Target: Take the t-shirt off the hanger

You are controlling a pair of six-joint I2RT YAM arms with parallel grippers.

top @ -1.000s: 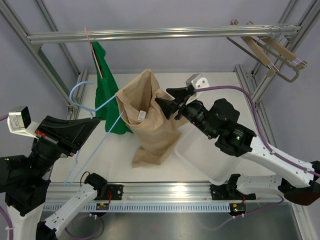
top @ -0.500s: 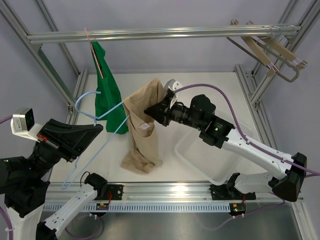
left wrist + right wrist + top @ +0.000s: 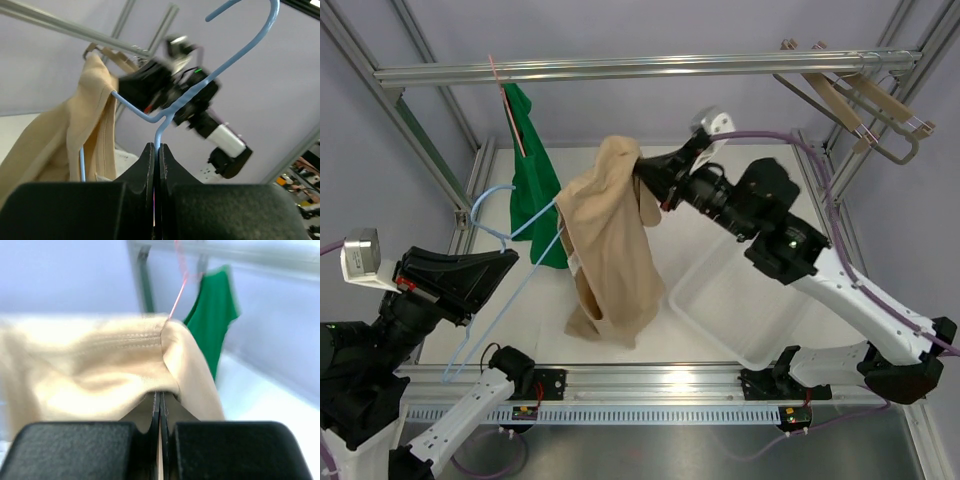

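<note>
Holding tight, right gripper [image 3: 642, 181] pinches t-shirt [image 3: 610, 240], left gripper [image 3: 156, 150] clamps hanger [image 3: 133, 106], beside white bin [image 3: 730, 292].

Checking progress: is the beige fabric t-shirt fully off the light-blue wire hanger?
No, one arm of the light-blue wire hanger runs inside the beige fabric t-shirt.

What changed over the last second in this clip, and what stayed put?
The right gripper shut on the beige t-shirt and raised its top edge, stretching the cloth upward. The left gripper stays shut on the blue hanger; the green t-shirt and clear bin have not moved.
</note>
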